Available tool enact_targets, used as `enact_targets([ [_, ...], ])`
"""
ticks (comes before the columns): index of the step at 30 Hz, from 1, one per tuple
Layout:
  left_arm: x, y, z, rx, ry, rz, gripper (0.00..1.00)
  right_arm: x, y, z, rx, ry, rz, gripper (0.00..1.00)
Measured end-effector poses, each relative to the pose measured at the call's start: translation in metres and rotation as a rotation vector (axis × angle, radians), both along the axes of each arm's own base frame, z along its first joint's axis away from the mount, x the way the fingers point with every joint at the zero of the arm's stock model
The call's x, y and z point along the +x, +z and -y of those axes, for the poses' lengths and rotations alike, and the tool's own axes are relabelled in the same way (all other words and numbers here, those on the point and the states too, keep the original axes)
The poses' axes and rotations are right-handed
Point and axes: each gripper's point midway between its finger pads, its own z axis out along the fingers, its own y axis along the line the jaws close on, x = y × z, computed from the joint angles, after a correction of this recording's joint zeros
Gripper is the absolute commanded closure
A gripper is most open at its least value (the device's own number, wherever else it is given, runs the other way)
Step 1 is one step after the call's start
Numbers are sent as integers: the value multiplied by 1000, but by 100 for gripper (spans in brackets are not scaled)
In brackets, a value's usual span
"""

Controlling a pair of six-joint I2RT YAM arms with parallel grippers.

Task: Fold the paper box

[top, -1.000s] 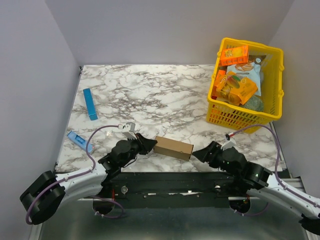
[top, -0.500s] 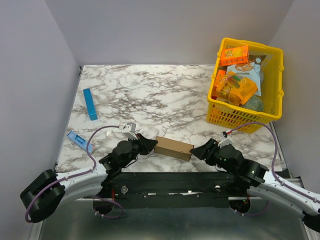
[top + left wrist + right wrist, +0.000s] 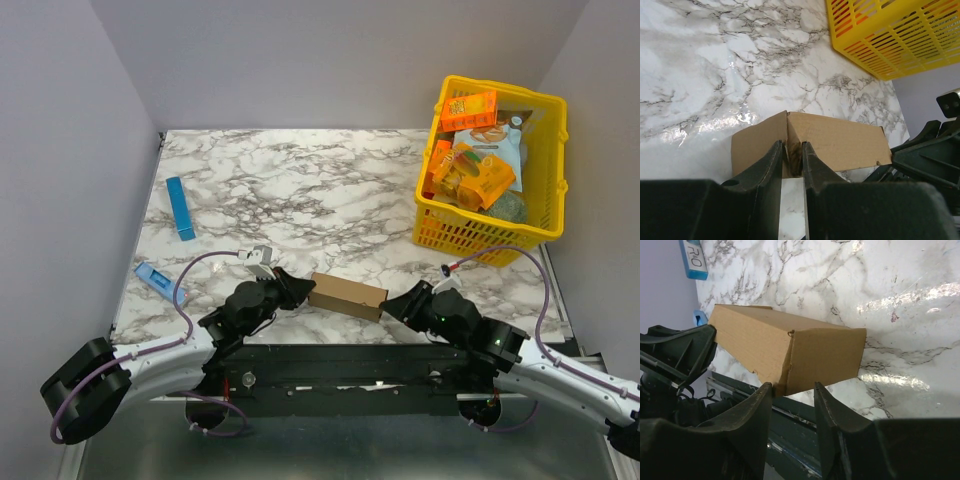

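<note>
Brown cardboard, the box (image 3: 346, 295) lies near the front edge of the surface (image 3: 300, 190). It is probably light, hollow and easily dented, so best pinched by its thin end walls. The left claw (image 3: 793, 148) is clamped on one end flap; the right claw (image 3: 792, 390) stands apart around the other end's corner.

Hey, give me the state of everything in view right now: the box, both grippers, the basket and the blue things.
paper box: formed into a carton, lying flat.
left gripper: shut on a flap at the paper box's left end.
right gripper: open, fingers at the paper box's right end.
yellow basket: upright, full of snack packs.
blue bar: lying flat.
small blue packet: lying flat, far left.
</note>
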Motion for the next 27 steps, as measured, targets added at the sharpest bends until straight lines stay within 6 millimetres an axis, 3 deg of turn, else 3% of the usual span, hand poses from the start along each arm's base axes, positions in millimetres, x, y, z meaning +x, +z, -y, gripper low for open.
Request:
enact_targets([
  [4, 0, 0, 0, -1, 1, 1, 75, 2, 2, -4, 33, -13, -4, 73],
  [16, 8, 0, -1, 14, 31, 14, 75, 5, -3, -9, 38, -41, -51, 90],
  [18, 9, 0, -1, 16, 35, 18, 75, 6, -3, -9, 47, -49, -60, 99],
  [27, 10, 1, -1, 20, 34, 30, 72, 6, -3, -8, 103, -64, -47, 100],
])
